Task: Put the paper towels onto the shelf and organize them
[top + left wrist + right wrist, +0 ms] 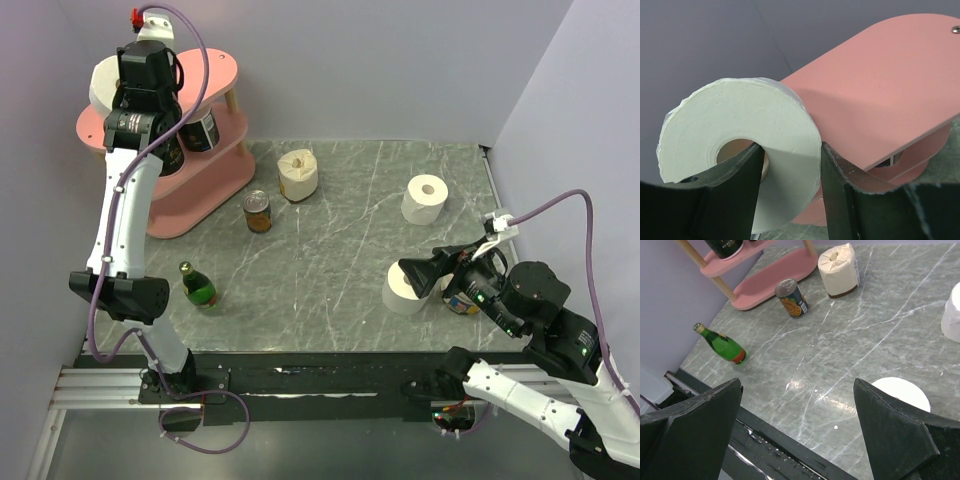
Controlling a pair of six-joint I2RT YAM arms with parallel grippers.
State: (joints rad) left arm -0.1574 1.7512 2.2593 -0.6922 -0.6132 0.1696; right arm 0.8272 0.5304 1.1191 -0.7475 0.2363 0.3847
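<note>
Lying on its side at the left end of the shelf (pixel 880 90)'s top board is one paper towel roll (pixel 740 120); the left tool (pixel 790 146) straddles its wall, one finger in the core and one outside, probably to set it down upright; can't tell if it's pinching or slack. The right tool (pixel 797 385) hangs wide open over a second roll (pixel 902 392) on the tabletop (pixel 330 260), not lined up for a grab; a wrapped roll (pixel 298 174) and a bare roll (pixel 425 198) wait farther back; a can (pixel 258 212) and green bottle (pixel 198 285) litter the route, and dark cans (pixel 200 128) hog the middle tier.

top: overhead wide | L-wrist: close on shelf (pixel 880 90) | R-wrist: high over table (pixel 865 325)
</note>
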